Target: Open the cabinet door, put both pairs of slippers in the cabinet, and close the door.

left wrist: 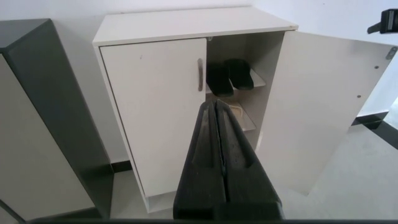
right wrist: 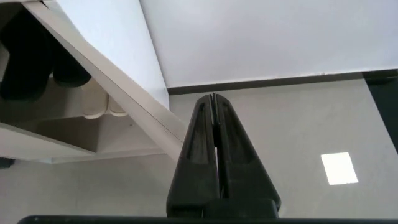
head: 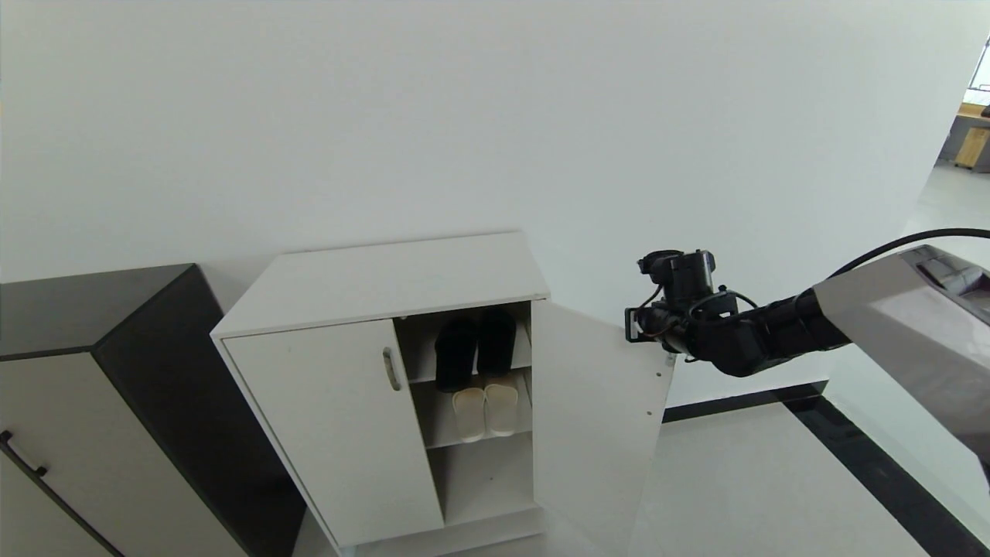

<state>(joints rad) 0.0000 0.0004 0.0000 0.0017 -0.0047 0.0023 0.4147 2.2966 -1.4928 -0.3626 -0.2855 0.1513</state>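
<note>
Since the slippers [head: 456, 356] are sitting inside the cabinet [head: 387, 278], closing is remaining. The closed right end effector [right wrist: 213, 99] is hovering by the door [head: 595, 418], needing to push it.

A plain white wall [head: 464, 116] meets a light grey floor [head: 758, 495] at a dark baseboard [head: 735, 402], a black band [head: 874, 472] crosses the floor on the right, a bright square light patch [right wrist: 339, 169] lies on the floor, and a black-topped side cabinet [head: 155, 371] with a pale front and black handle [head: 23, 456] stands against the wall on the left.
</note>
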